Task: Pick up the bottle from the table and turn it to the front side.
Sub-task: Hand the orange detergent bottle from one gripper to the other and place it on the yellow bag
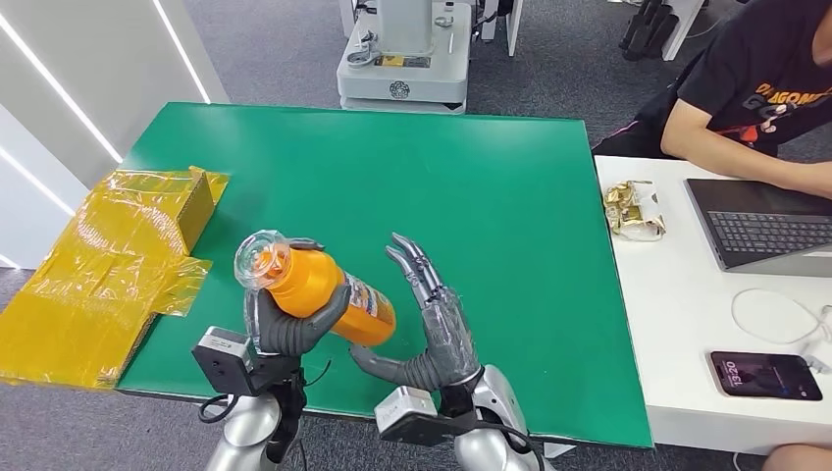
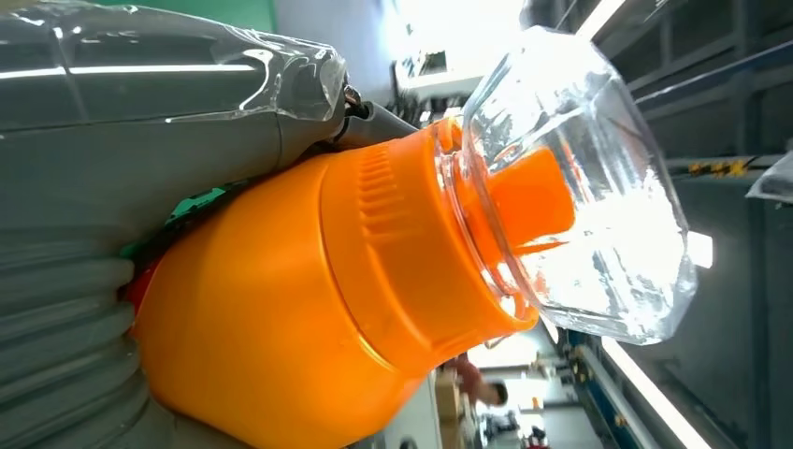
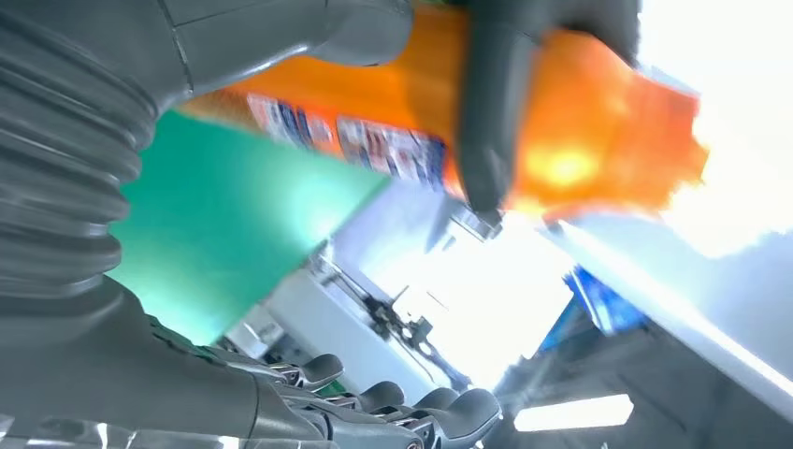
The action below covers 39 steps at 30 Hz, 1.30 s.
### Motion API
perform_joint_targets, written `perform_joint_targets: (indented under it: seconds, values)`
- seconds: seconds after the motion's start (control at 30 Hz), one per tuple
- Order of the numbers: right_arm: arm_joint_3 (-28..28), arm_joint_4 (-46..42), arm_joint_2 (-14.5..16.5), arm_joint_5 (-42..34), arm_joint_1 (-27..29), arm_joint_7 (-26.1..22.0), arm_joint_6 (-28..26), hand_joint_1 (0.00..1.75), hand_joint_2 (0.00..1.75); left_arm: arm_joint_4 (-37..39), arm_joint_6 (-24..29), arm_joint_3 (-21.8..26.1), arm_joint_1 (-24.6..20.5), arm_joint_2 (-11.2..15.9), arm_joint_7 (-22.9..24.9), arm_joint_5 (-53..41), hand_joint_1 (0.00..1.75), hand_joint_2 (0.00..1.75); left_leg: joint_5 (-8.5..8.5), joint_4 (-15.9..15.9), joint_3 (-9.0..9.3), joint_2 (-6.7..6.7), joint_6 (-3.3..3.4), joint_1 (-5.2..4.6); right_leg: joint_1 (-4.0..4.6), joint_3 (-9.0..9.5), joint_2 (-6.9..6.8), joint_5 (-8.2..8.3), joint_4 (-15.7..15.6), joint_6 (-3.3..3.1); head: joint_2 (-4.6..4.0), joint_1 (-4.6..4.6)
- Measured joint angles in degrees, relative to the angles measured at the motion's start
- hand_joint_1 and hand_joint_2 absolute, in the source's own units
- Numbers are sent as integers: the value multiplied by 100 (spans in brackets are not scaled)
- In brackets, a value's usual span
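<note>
An orange bottle (image 1: pixel 324 294) with a clear cap (image 1: pixel 260 261) is held tilted above the near part of the green table (image 1: pixel 491 196), cap toward the left and label toward the right. My left hand (image 1: pixel 290 332) grips it from below around the upper body. In the left wrist view the bottle (image 2: pixel 281 327) and its clear cap (image 2: pixel 580 187) sit close against my left hand (image 2: pixel 140 140). My right hand (image 1: pixel 432 324) stands just right of the bottle with its fingers spread and its thumb close under the base; I cannot tell if it touches. In the right wrist view the bottle (image 3: pixel 580 150) lies just beyond my right hand (image 3: pixel 112 309).
A cardboard box wrapped in yellow film (image 1: pixel 108 265) lies at the table's left edge. To the right is a white table (image 1: pixel 677 324) with a laptop (image 1: pixel 765 226), a phone (image 1: pixel 765 375), snack packets (image 1: pixel 633 209) and a seated person (image 1: pixel 755 88). A white machine base (image 1: pixel 404 59) stands beyond the far edge.
</note>
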Motion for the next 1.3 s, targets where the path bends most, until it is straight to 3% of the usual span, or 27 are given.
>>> perform_joint_targets:
  seconds: [0.3, 0.4, 0.5, 0.67, 0.8, 0.97, 1.3]
  values:
    - [-1, -818, -21, -171, 377, -107, -118, 0, 175, -206, 846, 235, 98, 326, 122, -1369, 175, 175, 0, -1, 1, 0, 0, 2, 2, 0, 0, -1, 1, -1, 0, -1]
    - [-2, -936, -47, -179, 457, -119, -124, 0, 175, -227, 1374, 303, 83, 492, 493, -2340, 175, 175, 1, -1, 2, 0, 0, 2, 2, 0, 0, -1, 1, -1, 0, 0]
    - [-17, -999, -78, -233, 520, -138, -118, 0, 175, -204, 1712, 351, -8, 798, 1172, -3708, 175, 175, 1, -1, 3, 0, -1, 2, 2, -1, 0, -1, 1, -1, 0, 1]
    - [-30, -1088, -174, -475, 538, -241, -44, 0, 175, 340, 1669, 349, -468, 1634, 2103, -5772, 175, 175, 7, -2, 6, 5, -9, 4, 4, -3, 6, 1, 7, -4, 0, 0]
    - [-31, -1132, -242, -532, 535, -266, -2, 0, 175, 871, 1730, 317, -774, 2140, 2288, -6266, 175, 175, 10, -2, 8, 11, -14, 4, 4, -5, 14, 3, 9, -8, 0, -1]
    - [-31, -1171, -301, -600, 536, -271, -35, 0, 175, 1470, 1511, 66, -1126, 2541, 2537, -6703, 175, 175, 10, -1, 6, 10, -14, 4, 4, -8, 13, 3, 8, -7, 0, 0]
    - [-31, -1358, -440, -828, 554, -346, -184, 0, 175, 3596, 1316, -546, -2275, 3100, 3009, -7592, 175, 175, 12, -2, 7, 16, -17, 5, 5, -10, 21, 7, 12, -13, 0, -1]
